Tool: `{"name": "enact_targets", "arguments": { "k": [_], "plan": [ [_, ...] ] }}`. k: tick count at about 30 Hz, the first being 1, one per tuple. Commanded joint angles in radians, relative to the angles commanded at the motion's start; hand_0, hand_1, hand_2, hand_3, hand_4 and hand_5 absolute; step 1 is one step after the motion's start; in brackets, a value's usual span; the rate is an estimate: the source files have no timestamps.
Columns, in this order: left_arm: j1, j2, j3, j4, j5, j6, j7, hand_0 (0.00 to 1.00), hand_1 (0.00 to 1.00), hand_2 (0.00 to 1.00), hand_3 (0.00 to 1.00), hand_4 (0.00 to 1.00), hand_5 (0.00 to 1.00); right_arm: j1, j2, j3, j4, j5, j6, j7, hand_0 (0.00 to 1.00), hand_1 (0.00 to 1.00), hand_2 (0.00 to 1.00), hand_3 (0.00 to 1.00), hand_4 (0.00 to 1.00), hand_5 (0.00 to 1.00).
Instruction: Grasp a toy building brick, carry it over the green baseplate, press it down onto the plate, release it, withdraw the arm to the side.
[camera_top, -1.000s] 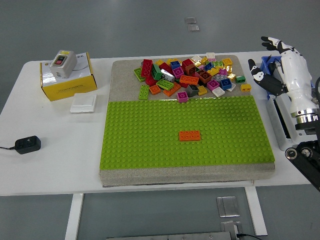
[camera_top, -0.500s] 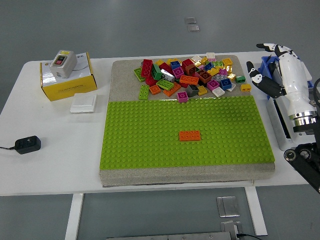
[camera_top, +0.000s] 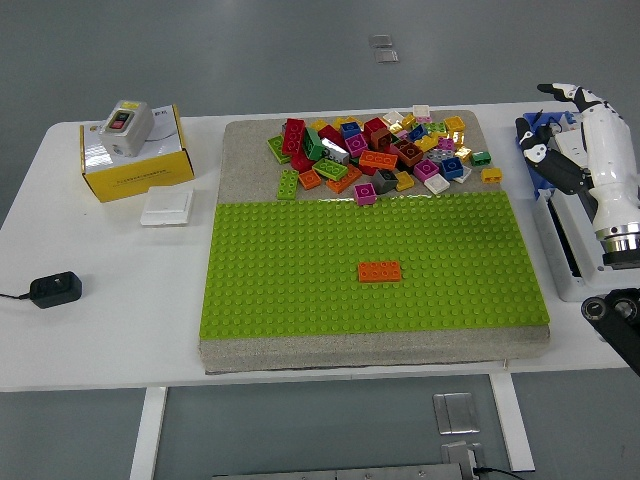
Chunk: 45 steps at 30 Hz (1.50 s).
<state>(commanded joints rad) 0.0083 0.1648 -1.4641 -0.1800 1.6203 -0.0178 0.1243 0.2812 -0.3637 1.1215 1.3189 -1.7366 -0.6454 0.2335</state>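
**K:** Right hand (camera_top: 575, 135) has pulled further right since the last frame, now at the table's (camera_top: 100, 300) right edge, over the blue-and-white unit (camera_top: 556, 215). Fingers loosely spread, holding nothing.

**M:** Brick placed?

**K:** Orange brick (camera_top: 379, 271) sits flat on the green baseplate (camera_top: 300, 270), right of centre, well apart from the hand.

**M:** Rest of the bricks?

**K:** Loose pile (camera_top: 375, 150) on the grey slab (camera_top: 245, 160) behind the baseplate. One yellow brick (camera_top: 491, 175) lies at its right end.

**M:** Left side?

**K:** Yellow box (camera_top: 135, 165) with a grey switch unit (camera_top: 125, 128) on top, white square block (camera_top: 166, 207) in front, black adapter (camera_top: 54, 289) near the left edge.
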Motion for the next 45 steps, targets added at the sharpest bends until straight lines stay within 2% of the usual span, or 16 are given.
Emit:
{"name": "enact_targets", "arguments": {
  "k": [11,15,24,30,31,33,42,45],
  "plan": [
    [0.000,0.016,0.061,0.000,-0.045,0.004,0.000,0.672,0.652,0.607,0.664,0.396,0.471,-0.043,0.006,0.055,0.003,0.006,0.000,0.005,0.803,0.760,0.760,0.746,0.651,0.579],
    [0.000,0.019,0.054,0.000,-0.038,0.003,0.002,0.672,0.652,0.608,0.664,0.396,0.471,-0.049,0.009,0.066,0.004,0.010,0.000,0.006,0.779,0.749,0.753,0.746,0.637,0.570],
    [0.006,0.016,0.008,0.000,-0.001,-0.003,0.005,0.672,0.652,0.607,0.664,0.395,0.471,-0.039,0.007,0.065,0.075,0.164,0.000,-0.004,0.768,0.748,0.752,0.745,0.636,0.571],
    [0.001,0.013,0.010,0.000,-0.007,-0.004,0.003,0.672,0.652,0.607,0.664,0.395,0.471,-0.051,0.014,0.112,0.102,0.305,0.000,0.018,0.759,0.748,0.753,0.759,0.627,0.567],
    [0.001,0.013,0.009,0.000,-0.005,-0.004,0.003,0.672,0.652,0.607,0.665,0.395,0.470,-0.052,0.012,0.117,0.105,0.325,0.000,0.023,0.722,0.735,0.749,0.765,0.602,0.551],
    [0.002,0.015,0.002,0.000,0.001,-0.004,0.003,0.672,0.652,0.607,0.665,0.395,0.470,-0.054,0.008,0.122,0.107,0.363,0.000,0.030,0.722,0.735,0.749,0.765,0.602,0.551],
    [0.002,0.011,0.005,0.000,-0.005,-0.002,0.003,0.671,0.652,0.607,0.665,0.396,0.471,-0.057,0.002,0.136,0.114,0.384,0.000,0.037,0.692,0.722,0.745,0.768,0.612,0.555],
    [0.001,0.008,0.012,0.000,-0.013,-0.002,0.002,0.672,0.652,0.607,0.665,0.395,0.471,-0.062,-0.004,0.150,0.116,0.438,0.003,0.052,0.683,0.713,0.744,0.767,0.618,0.559]
  ]
}}
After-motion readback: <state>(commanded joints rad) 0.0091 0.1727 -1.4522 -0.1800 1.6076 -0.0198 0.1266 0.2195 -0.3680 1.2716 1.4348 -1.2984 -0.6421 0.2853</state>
